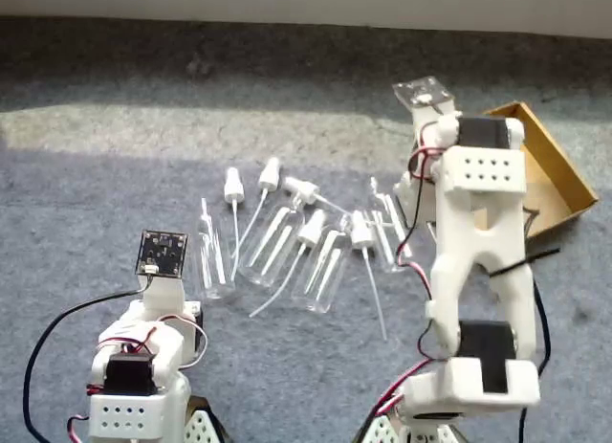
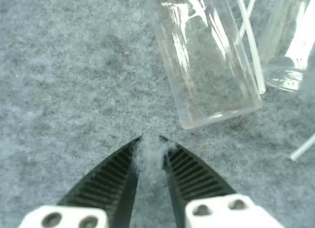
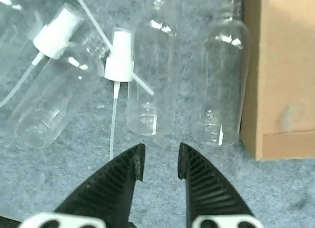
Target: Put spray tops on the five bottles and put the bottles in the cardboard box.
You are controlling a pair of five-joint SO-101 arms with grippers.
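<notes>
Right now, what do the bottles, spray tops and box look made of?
The bottles look clear and glossy, carpet showing through with sharp highlights: plastic or glass, cannot tell. The spray tops look like opaque white plastic, fairly matte. The box is brown cardboard, matte.

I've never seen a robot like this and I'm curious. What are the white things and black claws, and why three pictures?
These are two small robot arms: the left arm and the right arm, seen from above. The other two pictures come from cameras on their wrists. The black claws are the left gripper and the right gripper, the left shut and the right part open, both holding nothing. On the grey carpet lie clear bottles and white spray tops with thin tubes. A cardboard box sits beside the right arm.
</notes>
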